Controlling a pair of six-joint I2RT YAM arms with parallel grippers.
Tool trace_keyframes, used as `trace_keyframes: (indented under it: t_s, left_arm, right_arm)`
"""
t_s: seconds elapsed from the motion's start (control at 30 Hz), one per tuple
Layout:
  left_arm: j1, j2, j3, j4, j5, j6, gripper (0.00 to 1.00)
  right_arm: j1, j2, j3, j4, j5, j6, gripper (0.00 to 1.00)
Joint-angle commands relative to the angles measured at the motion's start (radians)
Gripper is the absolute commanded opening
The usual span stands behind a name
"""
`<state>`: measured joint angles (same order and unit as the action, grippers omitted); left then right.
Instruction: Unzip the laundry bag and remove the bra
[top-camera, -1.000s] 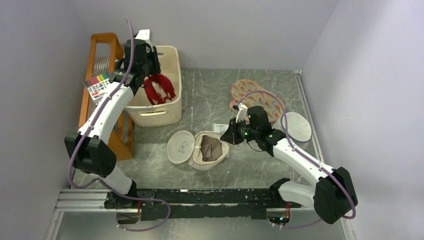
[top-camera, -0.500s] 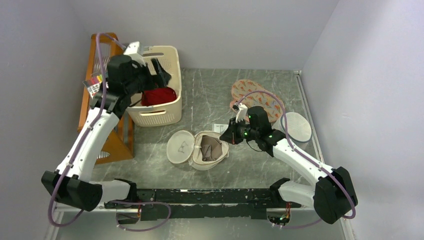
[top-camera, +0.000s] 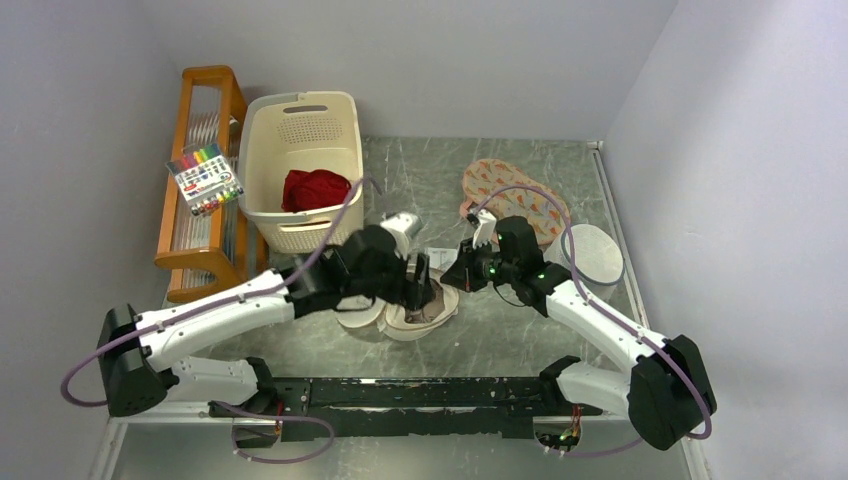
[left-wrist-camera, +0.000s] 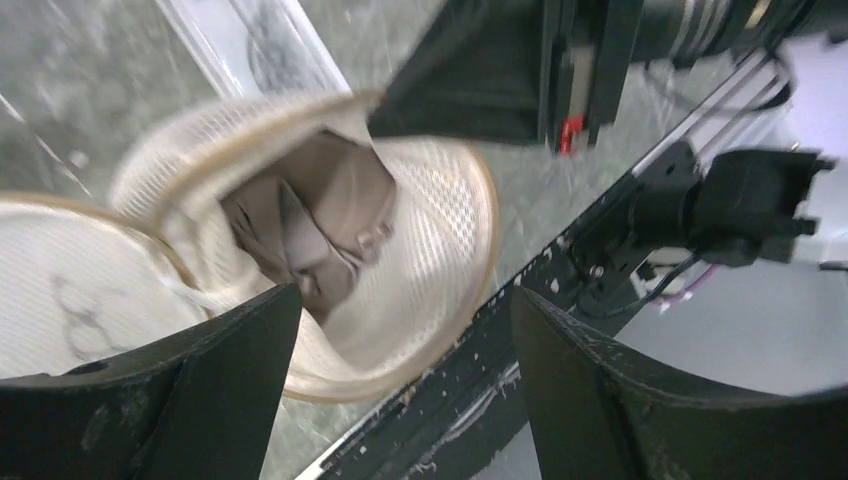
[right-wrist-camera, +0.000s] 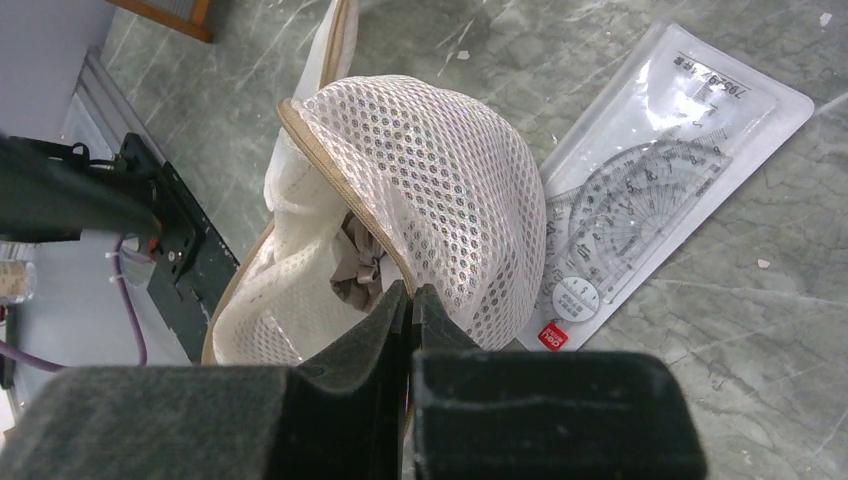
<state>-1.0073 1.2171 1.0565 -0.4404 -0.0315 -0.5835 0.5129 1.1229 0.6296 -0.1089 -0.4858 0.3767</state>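
Observation:
The cream mesh laundry bag (top-camera: 425, 320) lies unzipped at the table's centre, its flat lid folded out to the left. A taupe-brown bra (left-wrist-camera: 320, 220) sits bunched inside it and also shows in the right wrist view (right-wrist-camera: 358, 270). My left gripper (top-camera: 415, 283) hovers open and empty just above the bag's mouth (left-wrist-camera: 430, 230), its fingers (left-wrist-camera: 150, 400) spread wide. My right gripper (top-camera: 456, 275) is shut on the bag's beige zip rim (right-wrist-camera: 395, 262) and holds the right side of the bag (right-wrist-camera: 450, 190) lifted.
A cream basket (top-camera: 300, 115) at the back left holds a red garment (top-camera: 315, 188). A wooden rack (top-camera: 190, 255) with a marker pack (top-camera: 204, 178) stands left of it. A ruler package (right-wrist-camera: 650, 190) lies beside the bag. A patterned cloth (top-camera: 510, 195) and a white mesh bag (top-camera: 597, 255) lie to the right.
My left gripper let the red garment go into the basket, then swung down and right to hover over the open bag. The right gripper has kept its hold on the rim.

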Motion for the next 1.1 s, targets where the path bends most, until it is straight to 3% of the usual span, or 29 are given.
trace_keyframes:
  t_s: [0.0, 0.13, 0.5, 0.87, 1.07]
  left_arm:
    - [-0.141, 0.037, -0.058, 0.078, -0.181, -0.141, 0.85]
    - [-0.184, 0.122, -0.063, 0.100, -0.250, -0.242, 0.61]
    - [-0.184, 0.231, -0.102, 0.264, -0.377, -0.335, 0.37]
    - [-0.180, 0.326, -0.083, 0.332, -0.433, -0.358, 0.29]
    - [-0.180, 0.336, -0.092, 0.388, -0.438, -0.348, 0.40]
  right_arm:
    - [0.005, -0.026, -0.016, 0.028, 0.009, 0.011, 0.00]
    - [0.006, -0.036, -0.026, 0.032, 0.008, 0.015, 0.00]
    - [0.005, -0.092, -0.073, 0.031, 0.013, 0.043, 0.00]
    - [0.006, -0.101, -0.075, 0.039, 0.004, 0.052, 0.00]
    - [0.005, -0.109, -0.077, 0.037, 0.002, 0.054, 0.00]
